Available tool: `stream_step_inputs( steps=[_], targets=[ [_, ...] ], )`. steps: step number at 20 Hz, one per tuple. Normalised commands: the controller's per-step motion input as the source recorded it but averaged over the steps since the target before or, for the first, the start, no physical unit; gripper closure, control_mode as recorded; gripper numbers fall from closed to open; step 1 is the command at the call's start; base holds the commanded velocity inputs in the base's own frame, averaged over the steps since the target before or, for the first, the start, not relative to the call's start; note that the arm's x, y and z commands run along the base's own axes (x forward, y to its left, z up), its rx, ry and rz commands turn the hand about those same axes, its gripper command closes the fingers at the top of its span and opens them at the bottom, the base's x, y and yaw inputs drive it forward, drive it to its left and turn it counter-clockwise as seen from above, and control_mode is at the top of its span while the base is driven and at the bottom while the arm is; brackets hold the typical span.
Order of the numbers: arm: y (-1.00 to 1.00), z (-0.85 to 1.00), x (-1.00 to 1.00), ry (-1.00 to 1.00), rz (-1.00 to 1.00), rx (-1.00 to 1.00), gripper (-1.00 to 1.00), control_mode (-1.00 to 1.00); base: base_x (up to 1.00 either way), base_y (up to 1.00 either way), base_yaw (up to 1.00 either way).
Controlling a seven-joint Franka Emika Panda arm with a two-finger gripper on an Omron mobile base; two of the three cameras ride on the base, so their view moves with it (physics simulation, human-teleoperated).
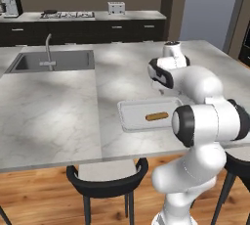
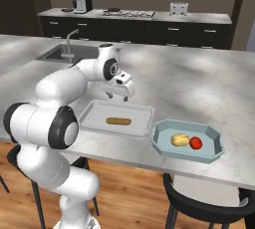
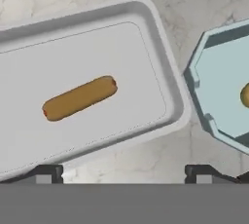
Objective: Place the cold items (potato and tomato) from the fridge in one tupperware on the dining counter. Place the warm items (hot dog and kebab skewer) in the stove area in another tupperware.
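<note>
The wide-open gripper [image 2: 120, 91] hangs above the marble counter [image 1: 49, 116], at the far rim of the shallow grey rectangular tupperware [image 2: 94, 115]. Only a brown hot dog [image 3: 79, 98] lies at its centre, with bare floor all around. The pale blue octagonal tupperware [image 2: 209, 152] sits just beside it, lower right in the right base view, leaving a narrow strip of marble between them.

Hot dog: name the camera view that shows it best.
The hand view: the hot dog lies large and unobstructed in the grey tupperware. The right base view shows it small but whole; in the left base view it is small, close beside the arm.
</note>
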Motion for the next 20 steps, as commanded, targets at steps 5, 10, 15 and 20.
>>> stream_step_inputs(
  steps=[5, 10, 15, 20],
  targets=[
    [0.09, 0.48, -0.80, -0.32, -0.86, 0.34, -1.00, -1.00, 0.00, 0.00, 0.00],
    [0.18, 0.55, -0.93, -0.49, -0.72, 0.33, -1.00, -1.00, 0.00, 0.00, 0.00],
    [0.27, 0.67, -0.67, -0.32, -0.54, 0.08, -1.00, -1.00, 0.00, 0.00, 0.00],
    [0.17, 0.51, -0.73, -0.08, -0.14, 0.00, -1.00, -1.00, 0.00, 0.00, 0.00]
  ],
)
